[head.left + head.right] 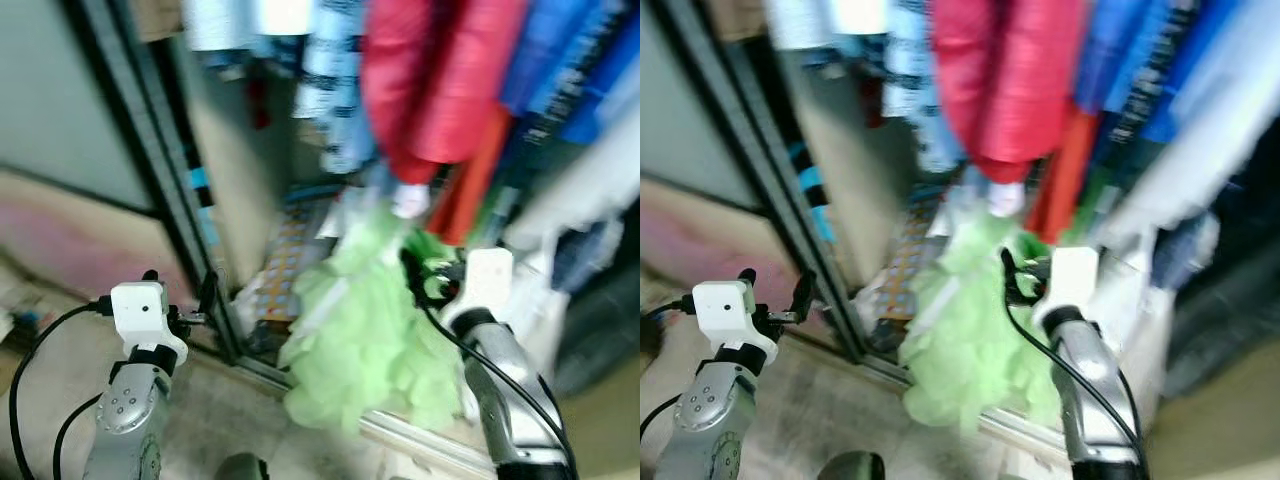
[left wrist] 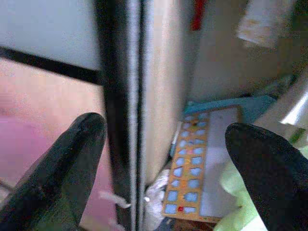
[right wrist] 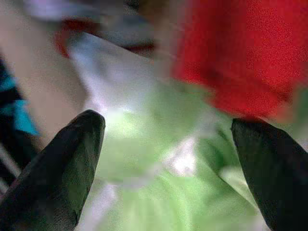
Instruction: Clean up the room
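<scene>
A fluffy light green garment (image 1: 360, 340) hangs down over the wardrobe's bottom track, below a row of hanging clothes. My right gripper (image 1: 425, 270) is at the garment's upper edge, and its fingers (image 3: 62, 168) stand wide apart, open, with the green cloth (image 3: 159, 159) just ahead of them. My left gripper (image 1: 180, 285) is open too, held low in front of the dark sliding door frame (image 2: 118, 106). Nothing is between its fingers. The views are blurred.
Red garments (image 1: 430, 80) and blue garments (image 1: 570, 60) hang closely packed above the green one. An orange board with blue squares (image 2: 192, 168) leans inside the wardrobe by the door frame (image 1: 150, 170). A frosted door panel (image 1: 60, 100) is at the left.
</scene>
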Controlling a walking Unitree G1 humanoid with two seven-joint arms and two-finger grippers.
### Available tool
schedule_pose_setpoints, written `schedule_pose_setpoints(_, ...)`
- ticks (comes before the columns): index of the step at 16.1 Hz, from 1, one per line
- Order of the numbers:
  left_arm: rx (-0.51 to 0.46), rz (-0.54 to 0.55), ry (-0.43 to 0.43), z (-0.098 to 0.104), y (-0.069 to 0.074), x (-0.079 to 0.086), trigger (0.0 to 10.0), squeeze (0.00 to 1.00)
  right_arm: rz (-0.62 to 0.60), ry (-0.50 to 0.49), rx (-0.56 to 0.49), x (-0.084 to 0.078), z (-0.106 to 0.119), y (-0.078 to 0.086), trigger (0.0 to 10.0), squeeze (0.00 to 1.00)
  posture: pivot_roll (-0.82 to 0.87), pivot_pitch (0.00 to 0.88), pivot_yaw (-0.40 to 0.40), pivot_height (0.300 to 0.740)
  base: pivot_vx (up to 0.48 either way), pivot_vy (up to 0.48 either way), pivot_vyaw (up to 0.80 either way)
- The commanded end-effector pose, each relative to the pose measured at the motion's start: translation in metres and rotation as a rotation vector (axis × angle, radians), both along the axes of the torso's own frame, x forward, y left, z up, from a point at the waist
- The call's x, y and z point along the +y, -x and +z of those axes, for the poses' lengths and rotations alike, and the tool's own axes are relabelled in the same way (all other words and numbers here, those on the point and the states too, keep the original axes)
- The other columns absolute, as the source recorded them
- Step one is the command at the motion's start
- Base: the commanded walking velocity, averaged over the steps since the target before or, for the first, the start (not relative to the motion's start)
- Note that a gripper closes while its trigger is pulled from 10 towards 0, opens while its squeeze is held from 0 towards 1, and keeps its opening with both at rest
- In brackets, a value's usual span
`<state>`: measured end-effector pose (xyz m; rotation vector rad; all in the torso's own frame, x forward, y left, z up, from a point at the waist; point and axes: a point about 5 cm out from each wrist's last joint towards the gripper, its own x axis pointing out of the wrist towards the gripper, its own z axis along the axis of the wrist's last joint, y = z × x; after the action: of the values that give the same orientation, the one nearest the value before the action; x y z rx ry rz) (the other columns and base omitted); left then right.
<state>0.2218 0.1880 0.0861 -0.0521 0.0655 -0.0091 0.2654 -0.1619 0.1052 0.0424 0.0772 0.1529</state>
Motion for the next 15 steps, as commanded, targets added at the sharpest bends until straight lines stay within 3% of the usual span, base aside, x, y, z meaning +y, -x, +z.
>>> schedule_pose_setpoints(1, -0.003, 0.001, 0.007, 0.003, -0.002, 0.000, 10.0, 0.00, 0.004, 0.006, 0.011, -0.002, -0.001, 0.000, 10.0, 0.00, -0.06, 0.000, -0.018, 0.740, 0.000, 0.000, 0.80)
schedule_pose_setpoints(2, 0.016, -0.001, 0.047, 0.000, -0.002, -0.002, 10.0, 0.00, 0.015, 0.008, -0.006, 0.000, 0.003, -0.005, 10.0, 0.00, -0.06, 0.000, -0.021, 0.740, 0.000, 0.000, 0.80)
schedule_pose_setpoints(5, 0.037, 0.037, 0.029, -0.004, -0.003, 0.000, 10.0, 0.00, 0.020, 0.014, -0.015, 0.004, 0.004, -0.008, 10.0, 0.00, -0.06, 0.000, -0.019, 0.740, 0.000, 0.000, 0.80)
schedule_pose_setpoints(6, 0.032, 0.036, 0.038, -0.004, -0.003, 0.000, 8.9, 0.00, 0.014, 0.015, -0.011, 0.003, 0.003, -0.009, 10.0, 0.00, -0.06, 0.000, -0.017, 0.740, 0.000, 0.000, 0.61)
schedule_pose_setpoints(7, 0.027, 0.031, 0.059, -0.003, -0.004, 0.000, 0.0, 0.00, 0.004, 0.017, -0.004, 0.002, 0.003, -0.010, 10.0, 0.00, -0.06, 0.000, -0.017, 0.740, 0.000, 0.000, 0.42)
schedule_pose_setpoints(9, 0.029, 0.041, 0.056, -0.003, -0.005, 0.002, 0.0, 0.00, -0.017, 0.012, 0.012, -0.001, 0.001, -0.012, 10.0, 0.00, -0.06, 0.000, -0.021, 0.740, 0.000, 0.000, 0.00)
schedule_pose_setpoints(10, 0.042, 0.060, 0.048, -0.004, -0.006, 0.004, 7.9, 0.00, -0.019, 0.010, 0.017, -0.002, 0.000, -0.012, 10.0, 0.00, -0.06, 0.000, -0.023, 0.740, 0.000, 0.000, 0.00)
schedule_pose_setpoints(11, 0.049, 0.057, 0.052, -0.006, -0.007, 0.004, 10.0, 0.00, -0.020, 0.009, 0.026, -0.002, -0.002, -0.013, 10.0, 0.00, -0.06, 0.000, -0.025, 0.740, 0.000, 0.000, 0.00)
schedule_pose_setpoints(12, 0.043, 0.048, 0.068, -0.005, -0.007, 0.003, 10.0, 0.00, -0.021, 0.008, 0.030, -0.002, -0.002, -0.014, 10.0, 0.00, -0.06, 0.000, -0.026, 0.740, 0.000, 0.000, 0.00)
schedule_pose_setpoints(13, 0.039, 0.051, 0.078, -0.005, -0.007, 0.004, 10.0, 0.40, -0.021, 0.002, 0.031, -0.001, -0.003, -0.014, 10.0, 0.77, -0.06, 0.000, -0.026, 0.740, 0.000, 0.000, 0.00)
schedule_pose_setpoints(14, 0.040, 0.056, 0.077, -0.005, -0.007, 0.005, 10.0, 1.00, -0.023, -0.003, 0.031, -0.001, -0.003, -0.015, 10.0, 1.00, -0.06, 0.000, -0.026, 0.740, 0.000, 0.000, 0.00)
schedule_pose_setpoints(15, 0.041, 0.059, 0.063, -0.005, -0.007, 0.005, 10.0, 1.00, -0.026, -0.005, 0.032, -0.002, -0.003, -0.015, 10.0, 1.00, -0.06, 0.000, -0.026, 0.740, 0.000, 0.000, 0.00)
